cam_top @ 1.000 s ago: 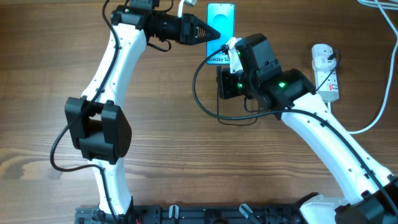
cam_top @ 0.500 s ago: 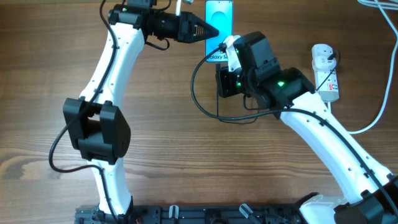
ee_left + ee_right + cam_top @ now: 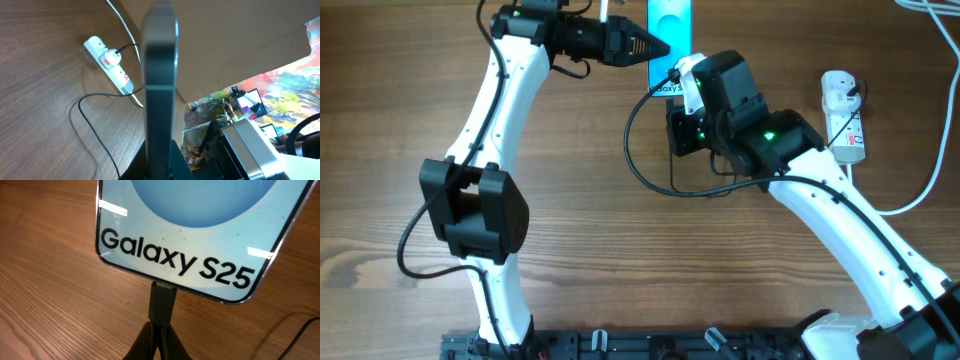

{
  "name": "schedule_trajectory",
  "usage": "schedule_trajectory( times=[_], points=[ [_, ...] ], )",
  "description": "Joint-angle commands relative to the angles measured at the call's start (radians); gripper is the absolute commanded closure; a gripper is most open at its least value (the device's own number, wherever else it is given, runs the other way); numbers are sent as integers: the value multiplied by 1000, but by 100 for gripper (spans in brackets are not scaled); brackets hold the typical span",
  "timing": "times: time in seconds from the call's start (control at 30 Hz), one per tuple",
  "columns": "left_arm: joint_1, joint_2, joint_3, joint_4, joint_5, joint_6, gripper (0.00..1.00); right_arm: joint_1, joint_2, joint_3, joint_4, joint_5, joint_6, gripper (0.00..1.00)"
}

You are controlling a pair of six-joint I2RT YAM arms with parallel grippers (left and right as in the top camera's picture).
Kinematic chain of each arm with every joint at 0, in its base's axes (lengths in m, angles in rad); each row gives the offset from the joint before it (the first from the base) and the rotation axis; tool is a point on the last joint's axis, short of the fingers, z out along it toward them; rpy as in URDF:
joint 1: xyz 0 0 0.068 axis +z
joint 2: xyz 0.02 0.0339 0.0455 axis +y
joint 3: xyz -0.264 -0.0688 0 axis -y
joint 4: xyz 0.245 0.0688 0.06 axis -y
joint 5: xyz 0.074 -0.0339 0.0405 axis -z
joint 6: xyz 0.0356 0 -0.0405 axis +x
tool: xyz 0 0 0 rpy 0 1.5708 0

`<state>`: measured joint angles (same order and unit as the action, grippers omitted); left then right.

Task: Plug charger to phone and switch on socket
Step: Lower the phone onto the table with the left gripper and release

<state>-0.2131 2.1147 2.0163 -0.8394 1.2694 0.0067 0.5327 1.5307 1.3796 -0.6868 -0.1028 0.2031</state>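
1 cam only: charger (image 3: 162, 301) at phone (image 3: 200, 220)

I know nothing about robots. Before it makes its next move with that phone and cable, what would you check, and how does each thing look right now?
1. Left gripper gripping the phone: ok, the phone is clamped by its side.
2. Right gripper shut on the charger's connector: ok.
3. Connector lined up with the phone's bottom edge: ok, its tip meets the edge below the "Galaxy S25" text.
4. Connector pushed fully home: cannot tell.
5. Plug sitting in the socket: ok.
6. Socket switched on: cannot tell, the switch is too small to read.
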Motion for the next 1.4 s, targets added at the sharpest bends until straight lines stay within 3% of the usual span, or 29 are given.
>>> schedule_trajectory(
  times=[0.0, 0.07, 0.1, 0.3, 0.37, 0.43, 0.57, 0.7, 1.23, 1.37],
  points=[
    [-21, -36, -4, -37, 50, 13, 96, -22, -11, 118, 73, 126, -36, 94],
    [-21, -36, -4, -40, 50, 13, 96, -22, -11, 122, 74, 126, -39, 92],
    [-21, -36, -4, -41, 50, 13, 96, -22, -11, 122, 72, 126, -39, 86],
    [-21, -36, -4, -41, 50, 12, 96, -21, -11, 122, 65, 125, -35, 85],
    [-21, -36, -4, -40, 38, 13, 96, -21, -12, 122, 50, 122, -28, 73],
    [-20, -36, -4, -41, -45, 12, 96, -21, -15, 122, 20, 117, 19, 69],
    [-20, -36, -4, -46, -229, -35, 96, -33, -19, 122, -33, 119, 91, 23],
    [-29, -8, -4, -140, -450, -94, 96, -82, -19, 122, -82, 122, 196, 0],
    [-99, 249, -27, -235, -461, -119, 96, -95, 23, 116, -151, 121, 200, 0],
    [-130, 253, -48, -210, -558, -121, 96, -95, 24, 105, -153, 121, 200, 0]
  ],
)
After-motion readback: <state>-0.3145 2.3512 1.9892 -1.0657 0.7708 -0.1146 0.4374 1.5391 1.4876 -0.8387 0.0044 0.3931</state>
